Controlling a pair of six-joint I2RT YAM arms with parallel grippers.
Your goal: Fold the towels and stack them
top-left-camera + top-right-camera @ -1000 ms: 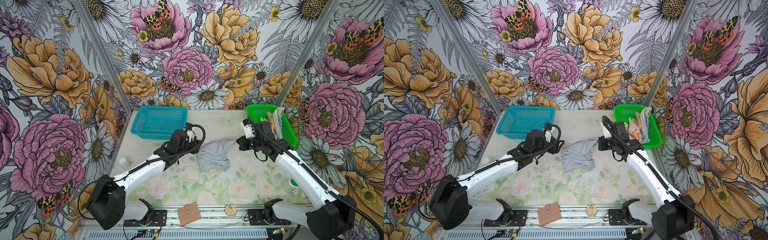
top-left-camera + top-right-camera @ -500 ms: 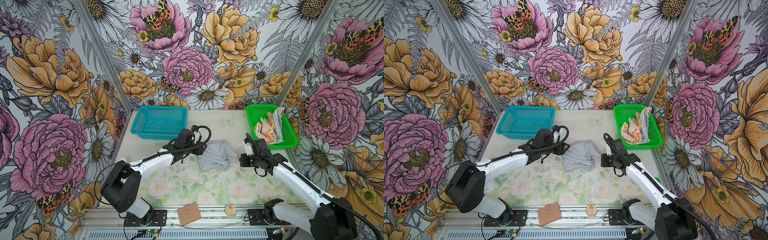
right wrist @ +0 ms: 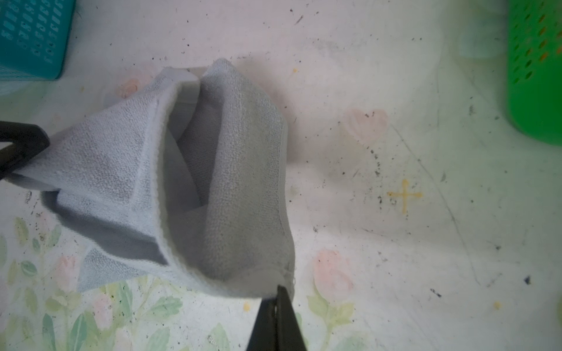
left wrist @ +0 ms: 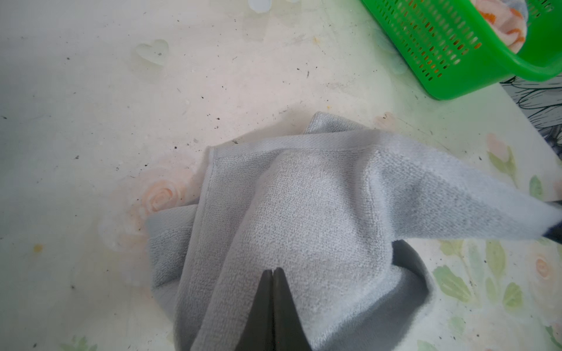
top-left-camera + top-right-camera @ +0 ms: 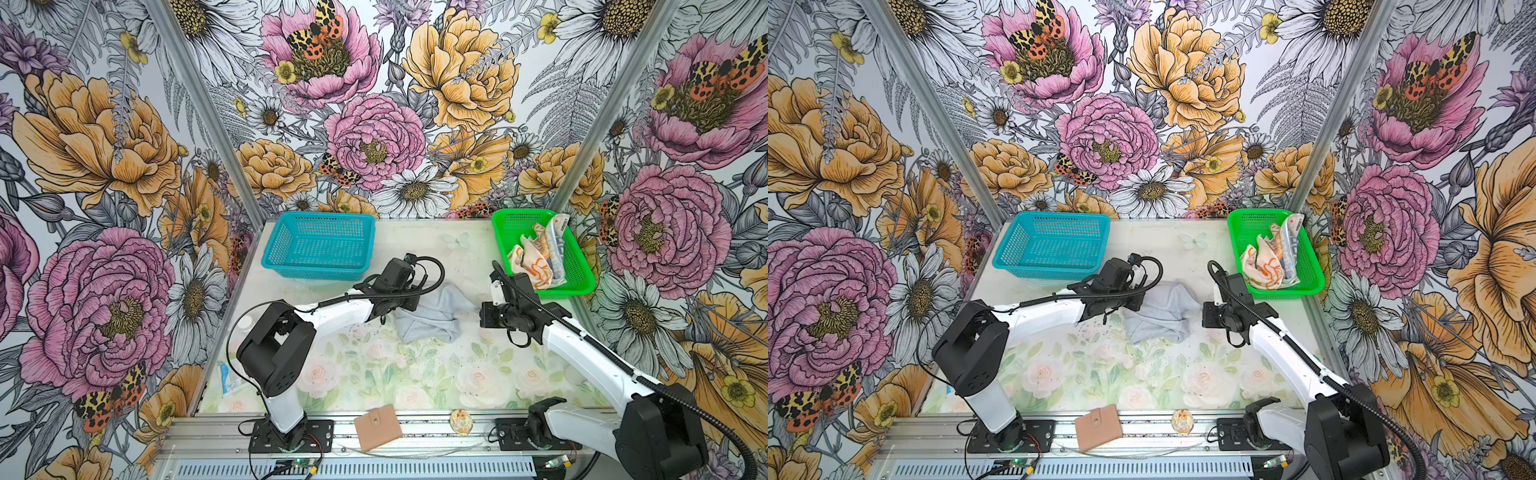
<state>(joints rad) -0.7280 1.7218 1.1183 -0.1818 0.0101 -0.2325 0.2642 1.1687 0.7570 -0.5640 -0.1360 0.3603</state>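
My left gripper (image 4: 272, 271) has its fingers pressed together on a fold of the grey towel (image 4: 319, 212). The cloth bunches around the tips and rises to them like a small tent. My right gripper (image 3: 277, 292) is pressed together too, pinching the towel at its hemmed edge.

In the right wrist view, one corner of the towel is drawn out to a point at the dark fingers of my left gripper. In the left wrist view, the opposite corner runs out the same way to my right gripper. The cloth therefore spans from one grip to the other. Between the grips it is crumpled and doubled over itself, with its lower folds resting on the table (image 5: 415, 374), which is printed with pale roses and speckled with dark crumbs. In both top views the towel sits directly between my two grippers, touching both.

Beyond my right gripper, toward the back wall, stands the green basket (image 5: 569, 291). Inside it lie the orange-and-cream towel (image 5: 534, 268) and, touching it on the side away from my grippers, the lettered towel (image 5: 556, 245), both crumpled. Beyond my left gripper stands the blue basket (image 5: 316, 270), apart from the grey towel. The wallet (image 5: 377, 427) lies well behind both grippers, on the metal rail between my two bases.
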